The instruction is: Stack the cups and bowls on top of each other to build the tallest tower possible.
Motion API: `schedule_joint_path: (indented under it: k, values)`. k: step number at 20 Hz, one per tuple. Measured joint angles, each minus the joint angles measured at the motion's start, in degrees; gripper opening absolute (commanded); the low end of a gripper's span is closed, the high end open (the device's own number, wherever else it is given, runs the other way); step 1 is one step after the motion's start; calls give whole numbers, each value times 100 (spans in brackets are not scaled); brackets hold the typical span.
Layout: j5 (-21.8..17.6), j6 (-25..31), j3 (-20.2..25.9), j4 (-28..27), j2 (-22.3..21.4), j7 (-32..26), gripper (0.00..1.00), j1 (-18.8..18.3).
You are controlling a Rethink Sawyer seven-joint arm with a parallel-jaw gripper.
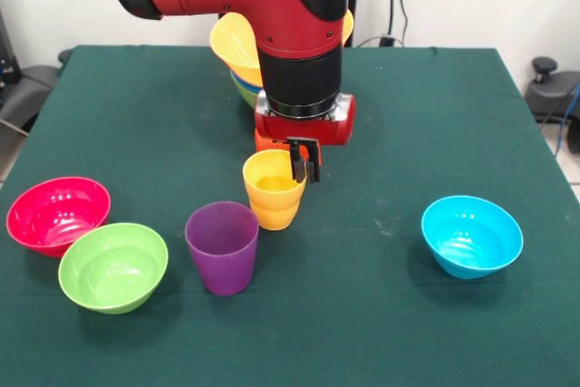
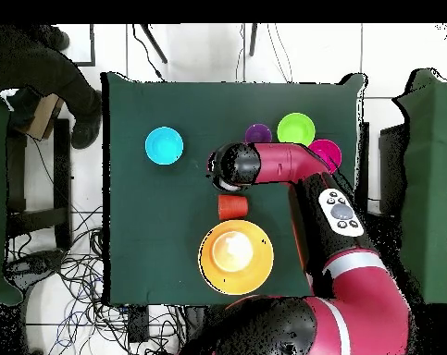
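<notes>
One arm lowered, fingers straddling yellow cup rim

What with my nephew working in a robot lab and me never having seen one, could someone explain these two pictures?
The big red and black thing is a robot arm. The small black part at its end is its hand.

One picture is taken from across the table, facing the robot. The other looks straight down from above, so everything appears turned half round.

On the green table stand plastic cups and bowls for stacking. Along the near edge in the front picture are a pink bowl, a green bowl, a purple cup and, apart from them, a blue bowl. Behind the arm is a pile of nested bowls with a wide yellow one on top, and beside it an orange cup.

The hand is down at the rim of a yellow cup. Whether it grips the cup, I cannot tell.
</notes>
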Motion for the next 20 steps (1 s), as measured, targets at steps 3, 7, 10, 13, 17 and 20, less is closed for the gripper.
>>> schedule_joint_path:
  k: [3,7,10,13,17,20]
  values:
    - [-2,0,-2,0,1,0,0,7]
    - [-70,0,-1,1,-15,0,0,41]
    - [-108,1,-1,6,-75,0,0,84]
    - [-107,48,0,60,-240,0,0,114]
    - [-80,281,6,206,-590,0,0,117]
    - [-30,470,21,349,-851,0,0,96]
